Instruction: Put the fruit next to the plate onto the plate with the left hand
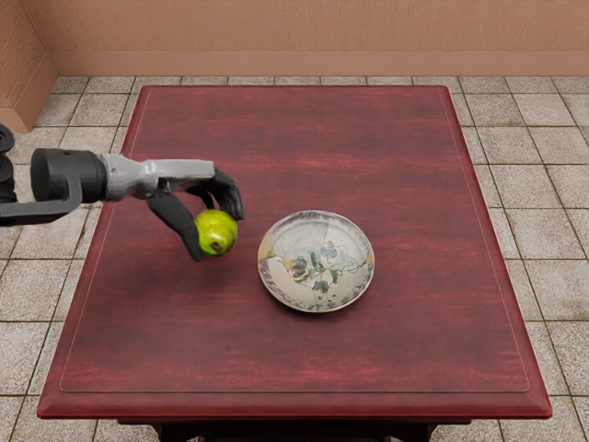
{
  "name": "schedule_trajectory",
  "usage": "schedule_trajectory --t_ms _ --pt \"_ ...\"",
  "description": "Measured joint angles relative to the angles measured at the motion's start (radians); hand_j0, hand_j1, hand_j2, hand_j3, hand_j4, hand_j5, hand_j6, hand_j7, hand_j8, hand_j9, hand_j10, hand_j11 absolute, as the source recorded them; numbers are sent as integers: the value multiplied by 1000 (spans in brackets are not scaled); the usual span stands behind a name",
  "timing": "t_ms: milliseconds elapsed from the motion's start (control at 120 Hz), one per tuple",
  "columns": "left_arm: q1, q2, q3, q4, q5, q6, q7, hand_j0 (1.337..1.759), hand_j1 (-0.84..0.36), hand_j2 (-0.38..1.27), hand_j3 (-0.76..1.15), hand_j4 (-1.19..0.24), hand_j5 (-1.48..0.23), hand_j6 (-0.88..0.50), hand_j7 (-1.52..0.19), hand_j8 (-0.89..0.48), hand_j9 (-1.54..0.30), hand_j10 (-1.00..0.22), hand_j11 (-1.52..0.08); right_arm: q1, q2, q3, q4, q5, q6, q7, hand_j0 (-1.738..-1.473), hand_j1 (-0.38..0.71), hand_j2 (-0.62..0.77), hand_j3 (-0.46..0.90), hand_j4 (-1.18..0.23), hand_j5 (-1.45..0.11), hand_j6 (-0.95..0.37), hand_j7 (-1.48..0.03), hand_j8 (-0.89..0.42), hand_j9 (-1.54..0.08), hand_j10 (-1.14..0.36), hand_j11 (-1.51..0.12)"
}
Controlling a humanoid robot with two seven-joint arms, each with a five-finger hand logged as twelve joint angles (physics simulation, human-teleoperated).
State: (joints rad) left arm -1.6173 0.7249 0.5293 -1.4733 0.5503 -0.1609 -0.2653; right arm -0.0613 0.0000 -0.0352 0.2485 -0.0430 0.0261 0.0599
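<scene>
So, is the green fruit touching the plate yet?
Apart. The head view shows bare table between the green fruit and the plate; the left robot hand grips the fruit.

Light's bright, soft and even. The table (368, 138) has a dull sheen toward its far side, the plate (293, 238) drops a thin dark shadow along its near rim, and the fruit (216, 231) in my left hand (198, 207) catches a small highlight. Everything's crisp edge to edge.
</scene>
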Motion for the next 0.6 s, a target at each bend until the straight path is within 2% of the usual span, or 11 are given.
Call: schedule_trajectory --t_ms 233,600 --pt "5 -2 -85 5 -4 -1 1 1658 -274 623 0 -572 -780 -472 -762 -420 -761 -530 -758 0 0 0 0 0 0 0 -1658 -325 -4 0 -20 -26 -20 -26 -20 -26 -20 -26" --pt "87 -29 -202 28 -9 8 3 1657 -238 444 0 -578 -763 -453 -757 -411 -761 -512 -762 0 0 0 0 0 0 0 -1658 -325 -4 0 -20 -26 -20 -26 -20 -26 -20 -26"
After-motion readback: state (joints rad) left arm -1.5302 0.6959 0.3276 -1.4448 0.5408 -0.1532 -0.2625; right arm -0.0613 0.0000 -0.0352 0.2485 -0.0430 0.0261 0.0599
